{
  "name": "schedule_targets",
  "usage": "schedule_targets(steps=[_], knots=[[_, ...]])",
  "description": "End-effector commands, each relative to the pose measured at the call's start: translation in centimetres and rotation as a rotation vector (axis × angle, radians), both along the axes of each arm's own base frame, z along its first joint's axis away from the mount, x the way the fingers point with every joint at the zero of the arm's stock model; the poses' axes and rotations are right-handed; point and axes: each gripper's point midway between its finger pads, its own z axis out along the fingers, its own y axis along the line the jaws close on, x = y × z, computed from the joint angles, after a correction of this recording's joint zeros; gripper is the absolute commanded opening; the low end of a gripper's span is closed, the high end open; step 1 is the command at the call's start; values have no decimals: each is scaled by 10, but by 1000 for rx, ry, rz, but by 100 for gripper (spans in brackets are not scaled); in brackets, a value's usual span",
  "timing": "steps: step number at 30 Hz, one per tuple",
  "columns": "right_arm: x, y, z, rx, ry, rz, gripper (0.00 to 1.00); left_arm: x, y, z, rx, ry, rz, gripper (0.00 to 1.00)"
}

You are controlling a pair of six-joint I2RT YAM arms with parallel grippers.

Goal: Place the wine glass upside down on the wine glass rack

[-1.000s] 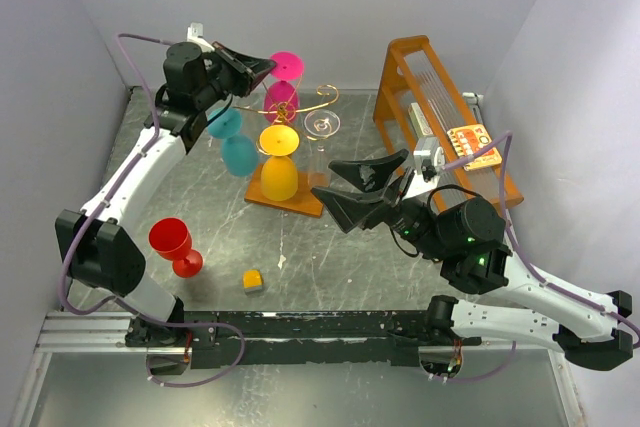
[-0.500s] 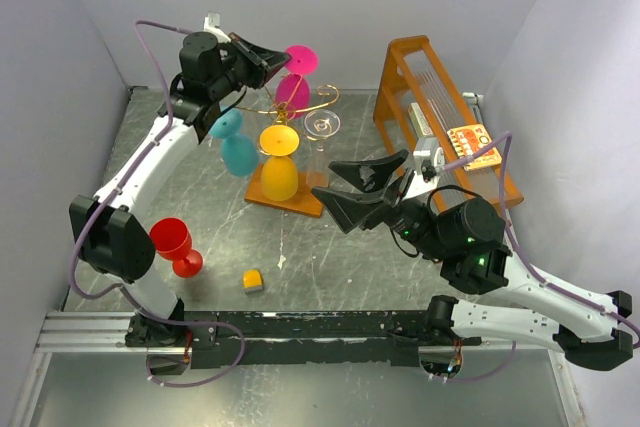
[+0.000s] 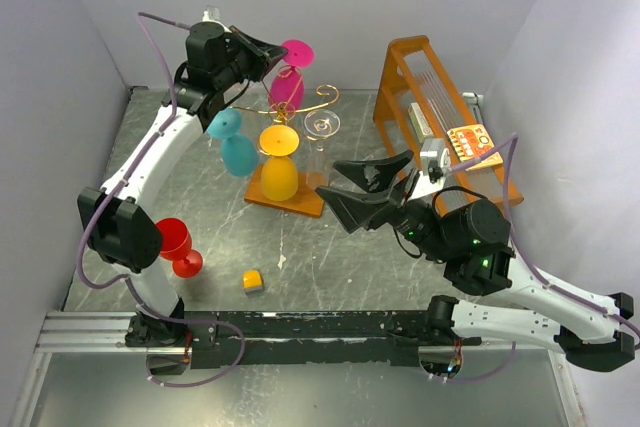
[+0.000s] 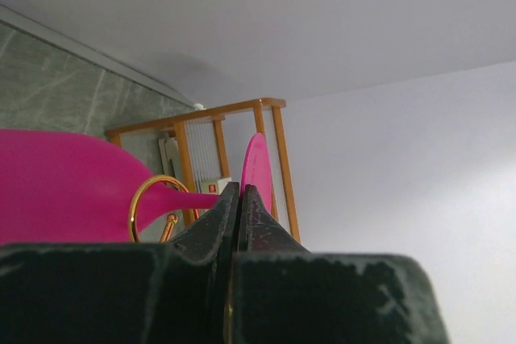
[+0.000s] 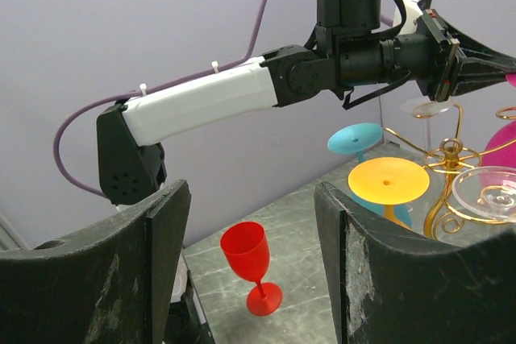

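Observation:
My left gripper (image 3: 272, 55) is shut on the foot rim of a magenta wine glass (image 3: 287, 85) and holds it bowl-down over the back of the wine glass rack (image 3: 303, 104), a gold wire tree on an orange-brown base (image 3: 300, 204). In the left wrist view the shut gripper (image 4: 239, 191) pinches the foot (image 4: 258, 165), and the stem crosses a gold ring (image 4: 134, 207). Yellow (image 3: 278, 162), teal (image 3: 236, 147) and clear (image 3: 322, 126) glasses hang upside down on the rack. My right gripper (image 3: 333, 179) is open and empty in front of the rack.
A red wine glass (image 3: 172, 242) stands upright at the near left, also in the right wrist view (image 5: 250, 255). A small yellow block (image 3: 253, 280) lies near the front. A tall orange slatted frame (image 3: 430, 97) stands at the back right.
My left gripper has moved a little right with the magenta glass, closer over the rack. The right arm has shifted only slightly.

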Motion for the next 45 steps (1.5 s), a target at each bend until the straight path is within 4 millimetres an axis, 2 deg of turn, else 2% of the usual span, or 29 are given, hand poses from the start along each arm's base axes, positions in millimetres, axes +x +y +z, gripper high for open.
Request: schedule_targets(steps=[1,8,13,23,28,32,36,39,45], knots=[[2,-5,0,13,-1,-21,63,4,9,11,32,-19,69,7],[1,-5,0,9,-5,-17,63,-1,28,15,75,-48,148,7],[1,-4,-1,10,-3,-15,63,-7,38,16,113,-53,183,15],[2,-1,-2,7,4,-13,63,-12,44,11,155,-28,199,26],[3,1,-3,10,10,-12,63,-15,40,4,152,-19,174,27],[5,1,-3,11,15,-17,63,-17,46,5,167,-21,196,27],[5,2,-4,7,21,-17,63,-21,48,19,183,-62,195,28],[7,3,-4,2,32,-21,63,-27,48,37,202,-117,172,31],[10,7,-10,-7,64,-28,63,-50,57,68,273,-218,155,40]])
